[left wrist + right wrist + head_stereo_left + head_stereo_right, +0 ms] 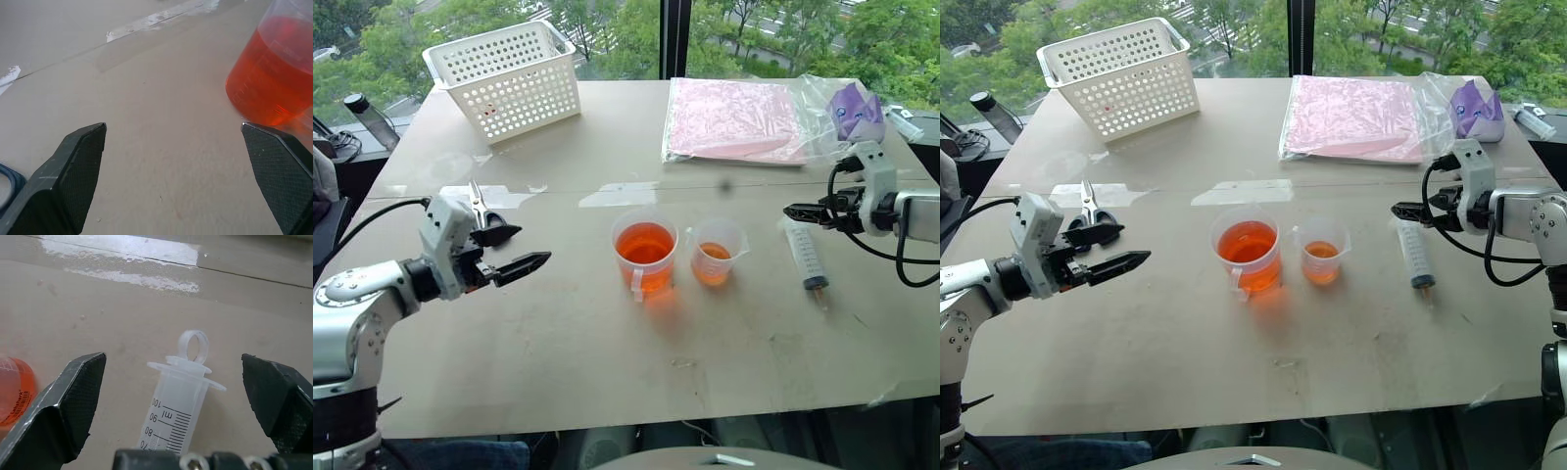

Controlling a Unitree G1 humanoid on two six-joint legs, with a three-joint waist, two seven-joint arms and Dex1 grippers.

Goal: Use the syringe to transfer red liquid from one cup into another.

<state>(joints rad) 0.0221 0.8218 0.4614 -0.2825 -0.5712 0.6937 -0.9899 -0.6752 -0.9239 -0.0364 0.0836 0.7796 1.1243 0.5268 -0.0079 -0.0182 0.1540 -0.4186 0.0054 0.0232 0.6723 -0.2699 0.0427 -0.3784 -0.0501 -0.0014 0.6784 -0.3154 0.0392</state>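
Observation:
The syringe (806,252) lies flat on the table at the right, tip toward the front edge and plunger pushed in. My right gripper (793,210) hovers open just over its plunger end; in the right wrist view the syringe (176,401) lies free between the wide-apart fingers (73,396). Left of it stand the smaller spouted cup (716,252) and the wider cup (644,253) with a handle tab, both holding red liquid (644,242). My left gripper (533,246) is open and empty, well left of the wider cup (274,83).
A white perforated basket (509,78) stands at the back left. A pink pad in a clear bag (734,119) and a purple item (855,110) lie at the back right. Scissors (480,211) rest on the table behind my left gripper.

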